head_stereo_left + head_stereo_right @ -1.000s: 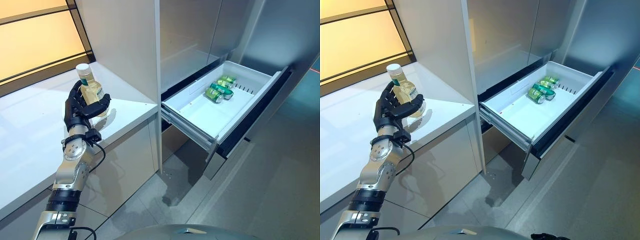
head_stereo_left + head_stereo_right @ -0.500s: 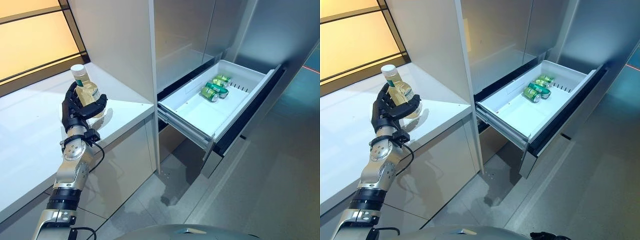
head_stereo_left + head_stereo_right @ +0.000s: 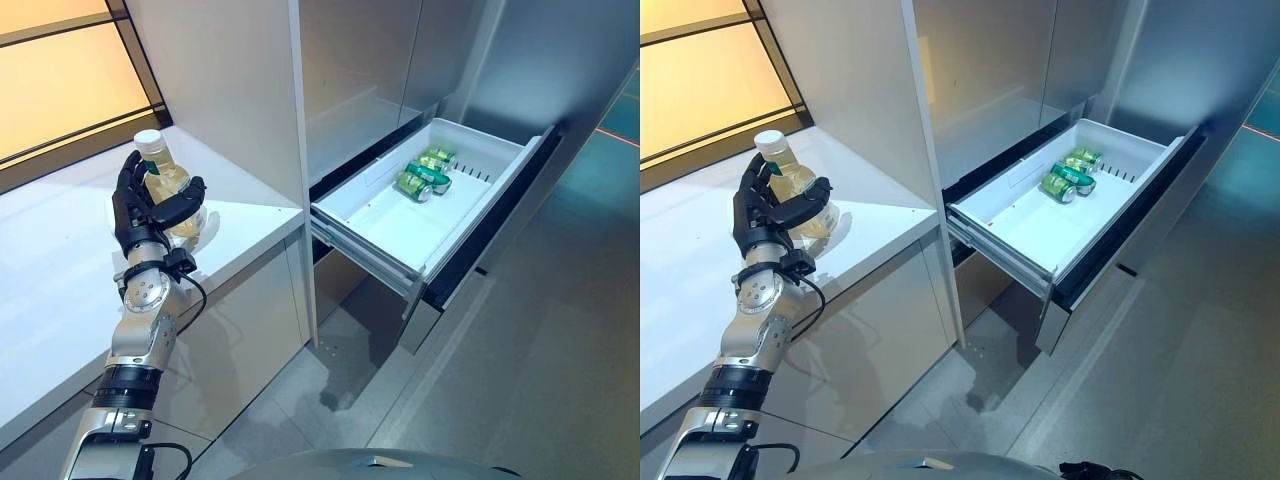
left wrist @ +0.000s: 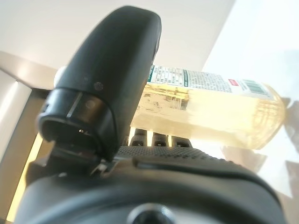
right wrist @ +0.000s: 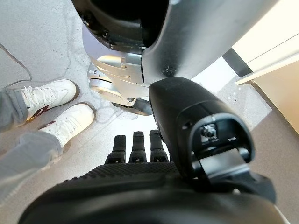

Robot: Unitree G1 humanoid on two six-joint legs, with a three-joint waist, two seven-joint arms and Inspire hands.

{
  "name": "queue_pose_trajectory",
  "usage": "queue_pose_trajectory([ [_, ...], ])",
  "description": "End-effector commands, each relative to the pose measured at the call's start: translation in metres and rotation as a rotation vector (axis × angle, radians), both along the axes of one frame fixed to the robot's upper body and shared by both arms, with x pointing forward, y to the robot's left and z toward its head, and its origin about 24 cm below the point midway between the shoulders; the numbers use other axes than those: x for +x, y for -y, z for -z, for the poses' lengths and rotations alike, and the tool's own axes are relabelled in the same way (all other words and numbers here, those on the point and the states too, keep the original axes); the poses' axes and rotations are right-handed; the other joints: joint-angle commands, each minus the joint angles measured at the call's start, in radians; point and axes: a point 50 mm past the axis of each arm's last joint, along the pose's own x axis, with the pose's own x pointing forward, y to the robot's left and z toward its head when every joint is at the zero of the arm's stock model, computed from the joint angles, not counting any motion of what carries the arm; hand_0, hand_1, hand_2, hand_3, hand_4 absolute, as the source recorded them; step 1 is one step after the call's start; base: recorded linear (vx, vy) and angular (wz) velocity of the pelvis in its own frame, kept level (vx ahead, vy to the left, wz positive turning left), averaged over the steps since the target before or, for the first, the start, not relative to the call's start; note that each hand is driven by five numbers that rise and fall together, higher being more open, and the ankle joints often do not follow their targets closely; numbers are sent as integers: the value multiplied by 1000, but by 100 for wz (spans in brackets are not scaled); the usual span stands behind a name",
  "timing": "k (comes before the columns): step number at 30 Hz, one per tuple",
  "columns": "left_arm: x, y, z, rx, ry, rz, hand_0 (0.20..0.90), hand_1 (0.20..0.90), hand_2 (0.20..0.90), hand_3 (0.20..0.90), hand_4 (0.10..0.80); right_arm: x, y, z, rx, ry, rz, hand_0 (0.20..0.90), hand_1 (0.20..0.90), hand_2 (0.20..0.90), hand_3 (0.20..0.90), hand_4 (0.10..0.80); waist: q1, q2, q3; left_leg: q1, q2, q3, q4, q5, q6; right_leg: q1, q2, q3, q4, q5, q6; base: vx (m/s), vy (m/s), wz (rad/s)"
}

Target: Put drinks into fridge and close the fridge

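A clear bottle (image 3: pixel 168 192) of pale yellow drink with a white cap is within my open left hand (image 3: pixel 138 215), whose fingers and thumb have not yet closed on its body. It is over the white counter (image 3: pixel 60 270), close to the tall cabinet wall; whether its base touches the counter I cannot tell. The left wrist view shows the same bottle (image 4: pixel 224 109) between the fingers and the thumb (image 4: pixel 117 70). The fridge drawer (image 3: pixel 372 247) stands pulled open at the right, with three green cans (image 3: pixel 421 176) at its far end. My right hand (image 5: pixel 140 177) hangs low, fingers relaxed, empty.
A tall white cabinet panel (image 3: pixel 230 90) stands between the counter and the fridge. The drawer's near half (image 3: pixel 1035 225) is bare white. Grey floor lies in front of the drawer. A person's legs in white shoes (image 5: pixel 51 105) stand behind, seen in the right wrist view.
The whole picture has shifted a little, so the camera has moved. My left hand is still open round the bottle, which is as before. The drawer and cans are unchanged.
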Motion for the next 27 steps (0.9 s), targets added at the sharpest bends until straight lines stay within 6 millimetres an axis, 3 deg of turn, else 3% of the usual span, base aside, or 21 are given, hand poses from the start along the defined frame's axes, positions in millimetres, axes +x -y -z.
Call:
queue_pose_trajectory([
  [1, 27, 2, -89, 144, 334, 15, 900, 900, 900, 900, 800, 9, -20, 3, 86, 13, -75, 900, 900, 900, 900, 800, -15, 6, -40, 24, 2, -18, 6, -129, -22, -11, -20, 55, 22, -27, 92, 0, 0, 0],
  [10, 31, 0, -90, 138, 328, 6, 900, 900, 900, 900, 800, 8, -19, 3, 83, 12, -79, 900, 900, 900, 900, 800, -22, 6, -43, 24, 1, -15, 7, -130, -23, -13, -19, 59, 23, -26, 93, 5, 0, -4],
  [11, 32, 0, -89, 135, 329, 2, 858, 858, 858, 851, 751, 8, -19, 3, 83, 11, -80, 900, 900, 900, 900, 800, -23, 6, -44, 24, 1, -14, 6, -130, -22, -14, -19, 61, 23, -26, 94, 0, 0, 0],
  [12, 32, 0, -89, 136, 330, 2, 632, 632, 632, 587, 487, 8, -19, 3, 83, 11, -81, 900, 900, 900, 900, 800, -23, 6, -44, 24, 1, -14, 6, -130, -23, -14, -19, 62, 23, -26, 93, 0, 0, 0],
  [13, 32, -1, -90, 137, 331, 0, 524, 524, 524, 461, 361, 8, -19, 3, 82, 11, -82, 900, 900, 900, 900, 800, -24, 7, -44, 24, 2, -13, 6, -130, -22, -14, -19, 62, 23, -26, 93, 0, 0, 0],
  [14, 32, -1, -90, 138, 334, -3, 524, 524, 524, 461, 361, 8, -19, 3, 82, 11, -83, 900, 900, 900, 900, 800, -24, 7, -43, 25, 2, -13, 6, -130, -22, -15, -19, 63, 23, -25, 94, 0, 0, 0],
  [15, 32, -2, -91, 138, 336, -3, 300, 300, 300, 200, 100, 7, -19, 3, 82, 11, -83, 900, 900, 900, 900, 800, -25, 8, -44, 24, 1, -14, 6, -130, -23, -15, -19, 64, 23, -25, 94, 0, 0, 0],
  [27, 31, 0, -94, 155, 365, 9, 300, 300, 300, 200, 100, 8, -17, 3, 49, 24, -121, 900, 900, 900, 900, 800, -24, 6, -47, 23, 0, -17, 6, -130, -23, -15, -18, 66, 21, -24, 95, 0, 0, 0],
])
